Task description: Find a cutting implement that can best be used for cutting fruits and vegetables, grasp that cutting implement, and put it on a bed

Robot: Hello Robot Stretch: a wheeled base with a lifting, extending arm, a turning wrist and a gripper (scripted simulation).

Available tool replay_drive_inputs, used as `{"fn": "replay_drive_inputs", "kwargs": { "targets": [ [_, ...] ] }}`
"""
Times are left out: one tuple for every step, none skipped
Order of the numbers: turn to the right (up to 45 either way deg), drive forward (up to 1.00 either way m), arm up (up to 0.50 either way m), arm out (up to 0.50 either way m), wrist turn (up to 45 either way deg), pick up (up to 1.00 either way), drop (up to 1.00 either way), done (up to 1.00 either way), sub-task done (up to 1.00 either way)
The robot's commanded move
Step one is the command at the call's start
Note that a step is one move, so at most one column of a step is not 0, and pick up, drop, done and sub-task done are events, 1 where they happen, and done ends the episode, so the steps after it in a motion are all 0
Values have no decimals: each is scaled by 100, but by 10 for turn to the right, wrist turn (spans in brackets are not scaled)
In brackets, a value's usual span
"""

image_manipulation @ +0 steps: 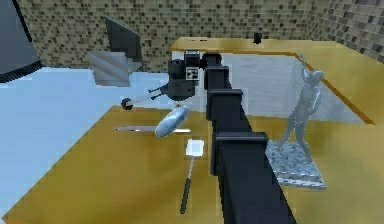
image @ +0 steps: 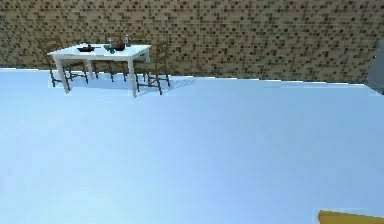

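In the arm side view the dark arm [image_manipulation: 235, 140] reaches out over a wooden tabletop [image_manipulation: 90, 180]. My gripper [image_manipulation: 163, 92] sits at its far end, above the table. Close by it on the table lie a thin silvery blade-like thing [image_manipulation: 138, 129] and a bluish-silver elongated thing [image_manipulation: 172, 122]. I cannot tell whether the gripper holds anything. Nearer the bottom edge lies a dark-handled utensil [image_manipulation: 188, 180] with a white flat head.
A grey statue [image_manipulation: 302, 110] on a stone base stands right of the arm. A dark screen [image_manipulation: 15, 40] and a grey chair [image_manipulation: 115, 60] are to the left. Ahead, a white table [image: 100, 55] with chairs stands by the brick wall [image: 260, 40] across open pale floor [image: 190, 140].
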Motion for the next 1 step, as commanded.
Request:
{"fn": "replay_drive_inputs", "kwargs": {
  "targets": [
    [0,0,0,0,450,0,0,0,0]
  ]
}}
